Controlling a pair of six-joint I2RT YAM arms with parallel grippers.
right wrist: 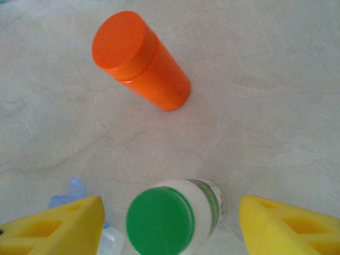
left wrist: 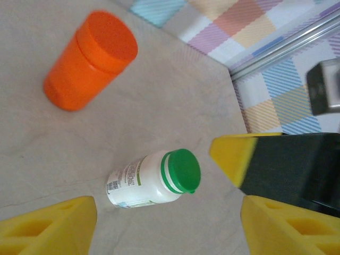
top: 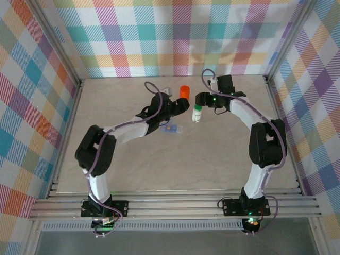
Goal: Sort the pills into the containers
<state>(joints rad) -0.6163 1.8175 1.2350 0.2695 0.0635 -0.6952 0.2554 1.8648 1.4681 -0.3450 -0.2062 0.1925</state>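
- Two grippers meet over the far middle of the table (top: 159, 164): the left gripper (top: 181, 104) and right gripper (top: 200, 99) face each other, close together.
- Left gripper jaws are open. Its yellow fingers (left wrist: 48, 226) sit wide apart with nothing between them.
- Right gripper jaws are open too. Its fingers (right wrist: 289, 226) stand on either side of the white bottle (top: 197, 112), with a clear gap on each side and no contact.
- The white bottle has a green cap and stands upright, just near of the right gripper and right of the left one.
- In the left wrist view, one yellow finger of the right gripper sits just right of the green cap.
- The orange bottle (top: 184, 91) stands upright on the far side, between the two grippers and apart from the white bottle.
- The pill box (top: 171, 128) lies flat on the table, just near of the left gripper and to the left and slightly near of the white bottle, not touching it.
- A pale-blue corner of the box shows beside the left-hand finger in the right wrist view.
- Pills: too small to make out in the box, so I can't tell which compartment holds them.
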